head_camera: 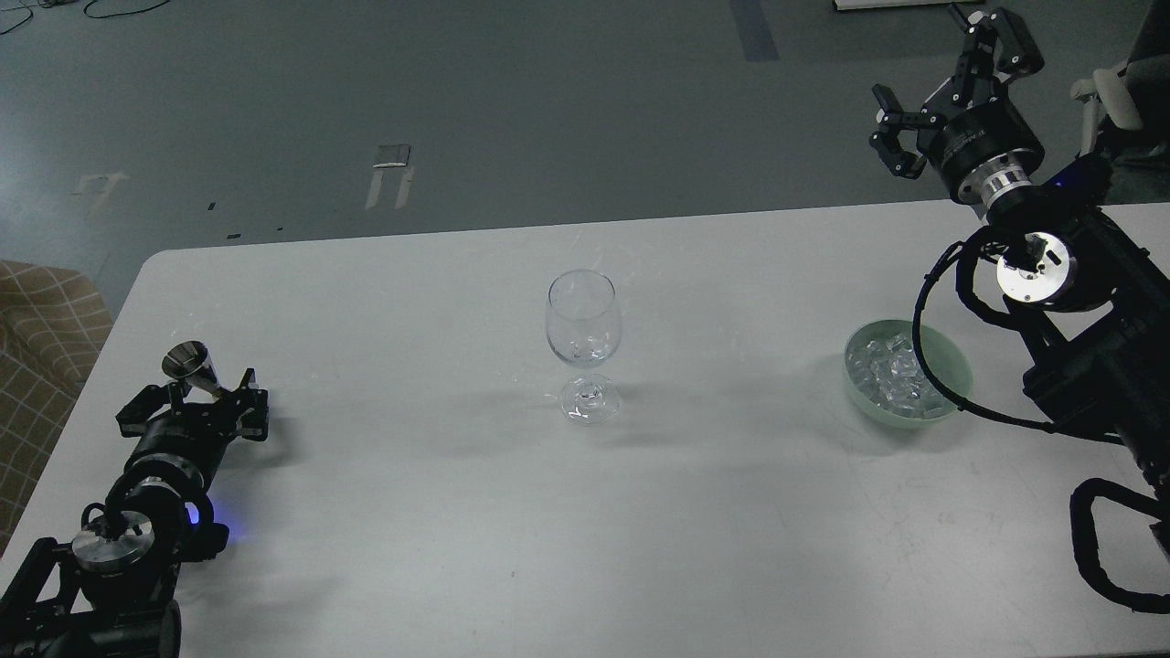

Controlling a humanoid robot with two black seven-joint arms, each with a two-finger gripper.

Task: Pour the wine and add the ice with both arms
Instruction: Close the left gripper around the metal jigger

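A clear, empty stemmed wine glass [584, 322] stands upright at the middle of the white table [457, 530]. A pale green bowl [951, 361] at the right holds several clear ice cubes [889, 373]. My right gripper [923, 64] is open and empty, raised beyond the table's far right edge, behind the bowl. My left gripper [199, 398] lies low over the table at the left, its fingers spread wide. A small silver cone-shaped measuring cup [189, 362] stands between and just beyond those fingers. I cannot tell whether they touch it.
A tan checked seat [41, 338] sits off the table's left edge. The right arm's thick links and looped cables [1079, 366] crowd the table's right side next to the bowl. Grey floor lies beyond the far edge.
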